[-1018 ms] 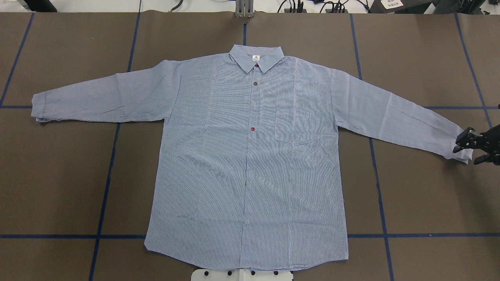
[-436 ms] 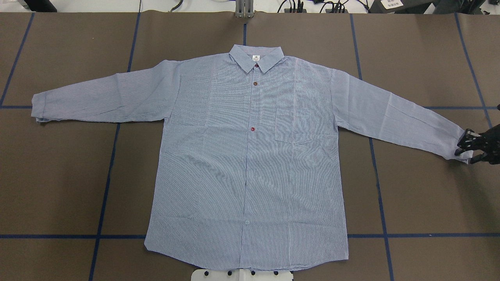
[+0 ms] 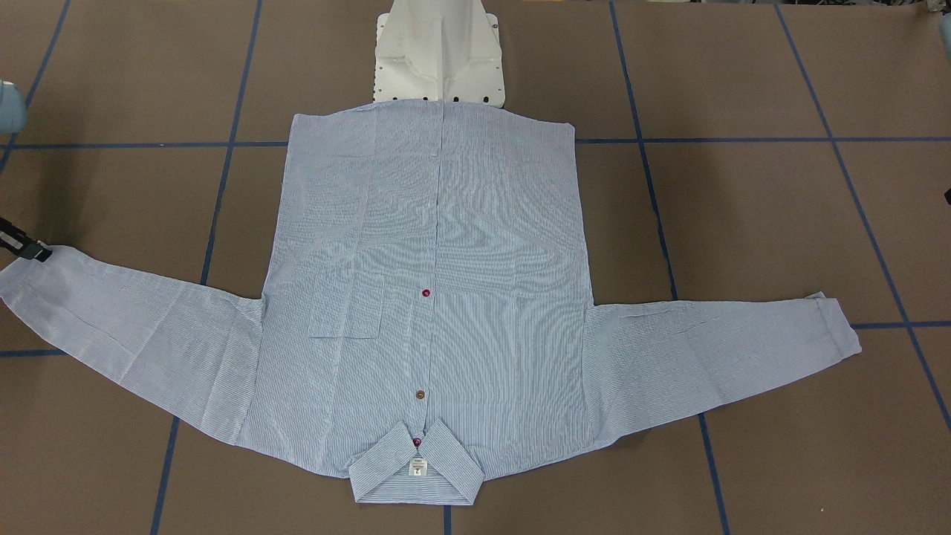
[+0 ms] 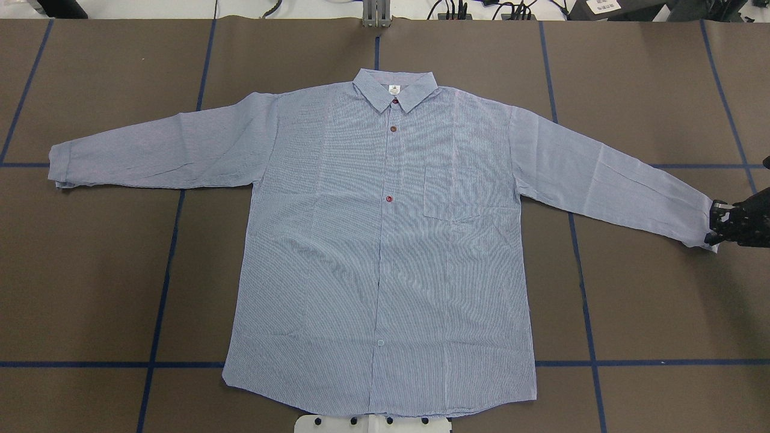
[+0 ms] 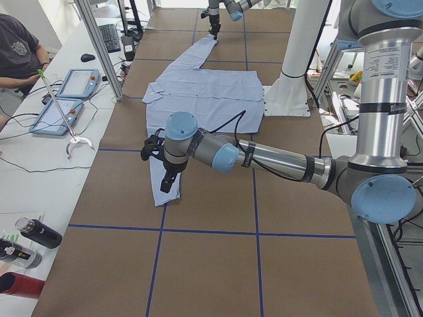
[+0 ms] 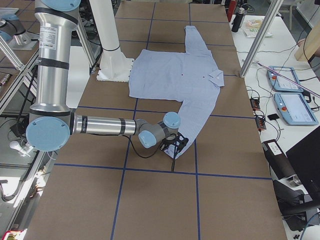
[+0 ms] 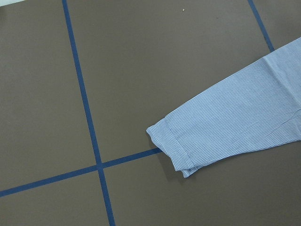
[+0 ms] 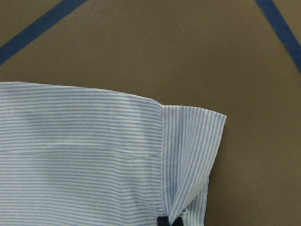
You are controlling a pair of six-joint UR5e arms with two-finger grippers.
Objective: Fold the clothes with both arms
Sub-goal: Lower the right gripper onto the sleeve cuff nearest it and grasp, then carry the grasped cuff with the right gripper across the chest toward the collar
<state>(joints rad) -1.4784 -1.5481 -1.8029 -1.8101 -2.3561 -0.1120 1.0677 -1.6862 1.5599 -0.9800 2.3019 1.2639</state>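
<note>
The blue-and-white striped shirt [image 4: 385, 240] lies flat and face up on the brown table, sleeves spread, collar at the far side [image 3: 416, 468]. My right gripper [image 4: 714, 224] is at the end of the sleeve on the overhead view's right. It is shut on the cuff [image 8: 188, 141], and the fabric bunches at a black fingertip [image 8: 163, 221]. It also shows in the front-facing view [image 3: 26, 249] and the right view [image 6: 176, 145]. My left gripper [image 5: 162, 178] hovers over the other cuff [image 7: 174, 141]. It is open.
The white pedestal base [image 3: 438, 52] stands at the shirt's hem. Blue tape lines [image 4: 162, 270] cross the brown table. A side table with tablets [image 5: 66, 99] and bottles [image 5: 36, 231] and a seated person [image 5: 16, 49] lie beyond the far edge.
My right gripper has moved in onto the sleeve cuff and its fingers have drawn together on it. The shirt has not moved.
</note>
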